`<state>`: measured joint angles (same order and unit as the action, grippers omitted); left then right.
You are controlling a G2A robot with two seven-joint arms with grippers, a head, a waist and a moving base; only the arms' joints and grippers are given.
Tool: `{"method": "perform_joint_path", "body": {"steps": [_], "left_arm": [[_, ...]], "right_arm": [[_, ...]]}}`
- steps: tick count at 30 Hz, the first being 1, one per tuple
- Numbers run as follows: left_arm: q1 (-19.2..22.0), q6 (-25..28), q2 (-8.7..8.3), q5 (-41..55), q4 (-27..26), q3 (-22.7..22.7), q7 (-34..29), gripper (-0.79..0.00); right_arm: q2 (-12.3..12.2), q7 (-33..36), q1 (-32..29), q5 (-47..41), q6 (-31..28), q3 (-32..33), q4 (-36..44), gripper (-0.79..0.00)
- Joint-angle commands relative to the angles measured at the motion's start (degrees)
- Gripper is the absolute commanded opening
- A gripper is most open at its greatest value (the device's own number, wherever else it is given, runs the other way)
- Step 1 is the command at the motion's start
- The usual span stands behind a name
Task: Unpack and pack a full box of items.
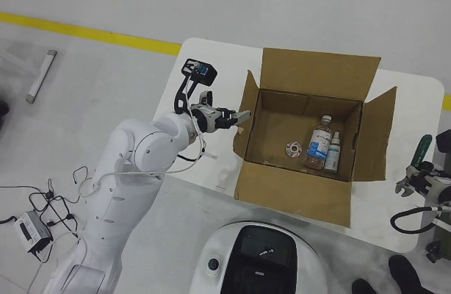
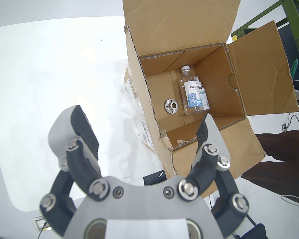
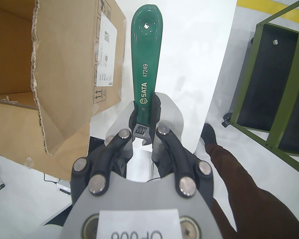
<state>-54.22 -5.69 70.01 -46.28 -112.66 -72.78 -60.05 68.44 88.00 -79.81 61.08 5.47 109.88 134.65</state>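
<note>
Right end effector (image 3: 145, 106) pinches a green wrench (image 3: 145, 50) — left end effector (image 2: 142, 115) spread, just beside the open box (image 2: 179, 21).

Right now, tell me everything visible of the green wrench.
The green wrench has a glossy handle widening to a rounded end with a small hole. Its metal head is mostly hidden near the wrist. The right gripper is shut on the handle, which points out over the white table, beside the cardboard box, not touching it.
</note>
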Motion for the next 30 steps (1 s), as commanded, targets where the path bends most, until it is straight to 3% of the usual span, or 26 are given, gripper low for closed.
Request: {"method": "perform_joint_path", "body": {"steps": [1,9,16,23,30], "left_arm": [[0.0,0.01,0.0,-0.01,0.0,0.0,0.0,0.0],[0.0,0.01,0.0,-0.01,0.0,0.0,0.0,0.0],[0.0,0.01,0.0,-0.01,0.0,0.0,0.0,0.0],[0.0,0.01,0.0,-0.01,0.0,0.0,0.0,0.0],[0.0,0.01,0.0,-0.01,0.0,0.0,0.0,0.0]], "right_arm": [[0.04,0.0,-0.01,0.05,0.0,0.01,0.0,-0.785],[0.04,0.0,-0.01,0.05,0.0,0.01,0.0,-0.785],[-0.37,-4.38,-0.42,-3.04,-2.3,2.57,0.0,-0.785],[-1.52,-2.79,5.51,-10.15,-5.21,6.28,0.0,-0.785],[-3.28,0.0,13.11,-17.19,-7.29,5.83,0.0,-0.785]]}}
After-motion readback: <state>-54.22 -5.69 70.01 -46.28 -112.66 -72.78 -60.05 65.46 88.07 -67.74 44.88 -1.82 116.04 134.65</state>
